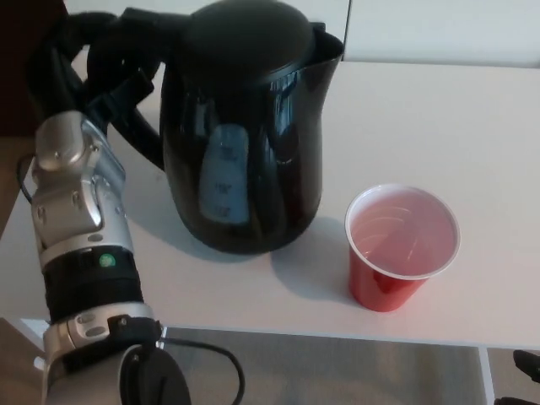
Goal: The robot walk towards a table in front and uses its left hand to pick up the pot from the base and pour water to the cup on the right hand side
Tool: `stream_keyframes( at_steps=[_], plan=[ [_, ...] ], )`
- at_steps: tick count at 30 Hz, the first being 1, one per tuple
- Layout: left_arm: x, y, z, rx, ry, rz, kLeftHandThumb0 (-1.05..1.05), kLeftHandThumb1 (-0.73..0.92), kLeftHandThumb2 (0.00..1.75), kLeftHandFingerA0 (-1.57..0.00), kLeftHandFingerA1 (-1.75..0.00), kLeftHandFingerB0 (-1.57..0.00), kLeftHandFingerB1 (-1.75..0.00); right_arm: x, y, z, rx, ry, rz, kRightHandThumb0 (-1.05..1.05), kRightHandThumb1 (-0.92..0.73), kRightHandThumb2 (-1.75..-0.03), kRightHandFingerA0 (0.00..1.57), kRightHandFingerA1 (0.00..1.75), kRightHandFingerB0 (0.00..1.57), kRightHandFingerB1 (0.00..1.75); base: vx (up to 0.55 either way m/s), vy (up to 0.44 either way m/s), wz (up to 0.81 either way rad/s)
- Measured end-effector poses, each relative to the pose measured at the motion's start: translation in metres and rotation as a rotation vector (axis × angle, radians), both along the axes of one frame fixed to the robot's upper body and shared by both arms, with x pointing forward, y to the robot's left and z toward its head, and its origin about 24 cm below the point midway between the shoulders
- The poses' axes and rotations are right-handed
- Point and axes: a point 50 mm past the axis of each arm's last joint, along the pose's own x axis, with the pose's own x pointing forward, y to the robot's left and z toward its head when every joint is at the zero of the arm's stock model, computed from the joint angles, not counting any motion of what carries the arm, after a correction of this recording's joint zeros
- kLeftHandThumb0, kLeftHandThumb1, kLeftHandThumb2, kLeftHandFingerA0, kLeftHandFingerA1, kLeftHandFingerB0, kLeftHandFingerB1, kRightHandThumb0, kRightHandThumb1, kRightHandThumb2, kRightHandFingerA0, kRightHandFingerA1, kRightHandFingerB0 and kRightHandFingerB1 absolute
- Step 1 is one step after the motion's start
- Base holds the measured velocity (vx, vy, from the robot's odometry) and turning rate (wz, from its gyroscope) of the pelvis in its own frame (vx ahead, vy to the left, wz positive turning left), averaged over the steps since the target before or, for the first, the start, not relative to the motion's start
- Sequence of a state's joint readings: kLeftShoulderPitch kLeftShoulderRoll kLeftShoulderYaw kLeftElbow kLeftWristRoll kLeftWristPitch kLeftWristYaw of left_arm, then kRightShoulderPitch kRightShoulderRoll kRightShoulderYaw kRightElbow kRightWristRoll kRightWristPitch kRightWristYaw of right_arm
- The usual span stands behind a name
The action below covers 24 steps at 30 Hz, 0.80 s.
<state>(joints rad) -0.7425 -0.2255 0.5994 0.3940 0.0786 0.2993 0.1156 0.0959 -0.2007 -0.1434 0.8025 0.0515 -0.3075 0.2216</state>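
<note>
A black electric kettle (pixel 249 126) stands nearly upright over the white table (pixel 439 118), spout toward the upper right. My left hand (pixel 97 63) is shut on the kettle's handle at the upper left, with the silver forearm (pixel 80 228) running down the left side. A red cup (pixel 401 246) with a white inside stands to the kettle's right near the table's front edge, with liquid in it. I cannot see whether the kettle's bottom touches the table. The right hand's fingertips show at the bottom right corner.
The table's front edge (pixel 337 337) runs across the lower part of the view, with grey floor below it. A black cable (pixel 219 359) loops by my left arm at the bottom.
</note>
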Motion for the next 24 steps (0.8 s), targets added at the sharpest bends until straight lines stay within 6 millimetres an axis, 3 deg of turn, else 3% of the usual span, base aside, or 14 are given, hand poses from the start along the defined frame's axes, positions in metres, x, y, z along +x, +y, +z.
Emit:
stream_keyframes(
  at_steps=[3, 5, 7, 8, 9, 10, 11, 12, 14, 19, 20, 21, 23, 24],
  plan=[
    [-0.004, -0.003, -0.011, -0.018, 0.036, -0.009, -0.13, 0.65, 0.53, -0.7, -1.69, -0.6, -1.35, 0.002, 0.0, 0.001, 0.001, -0.008, 0.0, -0.66, -0.5, -0.83, 0.34, 0.56, 0.13, 0.45, 0.0, 0.0, 0.0],
    [-0.005, -0.006, -0.014, -0.026, 0.045, -0.022, -0.11, 0.67, 0.55, -0.64, -1.61, -0.48, -0.48, 0.005, 0.0, 0.002, 0.003, -0.016, 0.0, -0.66, -0.5, -0.83, 0.35, 0.56, 0.13, 0.45, 0.0, 0.0, 0.0],
    [-0.005, -0.01, -0.015, -0.033, 0.048, -0.038, -0.11, 0.67, 0.55, -0.62, -1.58, -0.49, -0.59, 0.008, 0.0, 0.003, 0.005, -0.023, 0.002, -0.66, -0.49, -0.83, 0.35, 0.56, 0.14, 0.45, 0.0, 0.0, 0.0],
    [-0.005, -0.011, -0.017, -0.039, 0.049, -0.046, -0.26, 0.63, 0.58, -0.68, -0.78, -0.66, -0.54, 0.008, 0.0, 0.003, 0.005, -0.024, 0.001, -0.65, -0.5, -0.83, 0.35, 0.56, 0.14, 0.45, 0.0, 0.0, 0.0],
    [-0.006, -0.012, -0.019, -0.04, 0.051, -0.059, -0.41, 0.64, 0.59, -0.38, -0.35, -0.48, -0.39, 0.008, 0.0, 0.003, 0.005, -0.024, 0.0, -0.65, -0.5, -0.83, 0.36, 0.56, 0.14, 0.45, 0.0, 0.0, 0.0],
    [-0.007, -0.013, -0.021, -0.027, 0.052, -0.083, -0.29, 0.5, 0.99, 0.0, -0.49, 0.0, -0.47, 0.007, 0.0, 0.003, 0.005, -0.022, -0.001, -0.65, -0.5, -0.83, 0.35, 0.56, 0.15, 0.45, 0.0, 0.0, 0.0],
    [-0.008, -0.013, -0.024, -0.011, 0.058, -0.106, -0.29, 0.5, 0.99, 0.0, -0.49, 0.0, -0.47, 0.007, 0.0, 0.003, 0.005, -0.021, 0.0, -0.65, -0.5, -0.83, 0.35, 0.56, 0.15, 0.45, 0.0, 0.0, 0.0],
    [-0.008, -0.015, -0.027, 0.001, 0.065, -0.132, -0.77, 0.49, 0.8, 0.0, 0.0, 0.0, 0.0, 0.008, 0.0, 0.003, 0.005, -0.023, 0.001, -0.65, -0.5, -0.83, 0.34, 0.56, 0.15, 0.45, 0.0, 0.0, 0.0],
    [-0.01, -0.016, -0.032, 0.031, 0.076, -0.182, -0.74, 0.56, 0.57, 0.0, 0.0, 0.0, 0.0, 0.008, 0.0, 0.003, 0.005, -0.022, 0.002, -0.66, -0.5, -0.83, 0.34, 0.55, 0.14, 0.46, 0.0, 0.0, 0.0],
    [-0.008, -0.009, -0.027, 0.151, 0.075, -0.285, -0.82, 0.43, 0.77, 0.0, 0.0, 0.0, 0.0, 0.008, 0.0, 0.003, 0.005, -0.023, 0.002, -0.66, -0.5, -0.83, 0.34, 0.55, 0.15, 0.45, 0.0, 0.0, 0.0],
    [-0.007, -0.005, -0.024, 0.189, 0.073, -0.31, -0.79, 0.5, 0.56, 0.0, 0.0, 0.0, 0.0, 0.008, 0.0, 0.003, 0.005, -0.023, 0.002, -0.65, -0.5, -0.83, 0.34, 0.56, 0.14, 0.45, 0.0, 0.0, 0.0],
    [-0.007, -0.004, -0.023, 0.206, 0.073, -0.322, -0.81, 0.45, 0.8, 0.0, 0.0, 0.0, 0.0, 0.008, 0.0, 0.003, 0.005, -0.023, 0.002, -0.65, -0.5, -0.83, 0.34, 0.55, 0.15, 0.45, 0.0, 0.0, 0.0],
    [-0.006, 0.001, -0.02, 0.251, 0.074, -0.35, -0.81, 0.51, 0.57, 0.0, 0.0, 0.0, 0.0, 0.008, 0.0, 0.003, 0.005, -0.023, 0.002, -0.64, -0.5, -0.83, 0.33, 0.55, 0.14, 0.45, 0.0, 0.0, 0.0],
    [-0.005, 0.005, -0.017, 0.286, 0.077, -0.372, -0.83, 0.46, 0.81, 0.0, 0.0, 0.0, 0.0, 0.008, 0.001, 0.003, 0.004, -0.024, 0.003, -0.65, -0.5, -0.83, 0.33, 0.55, 0.14, 0.45, 0.0, 0.0, 0.0]
  ],
)
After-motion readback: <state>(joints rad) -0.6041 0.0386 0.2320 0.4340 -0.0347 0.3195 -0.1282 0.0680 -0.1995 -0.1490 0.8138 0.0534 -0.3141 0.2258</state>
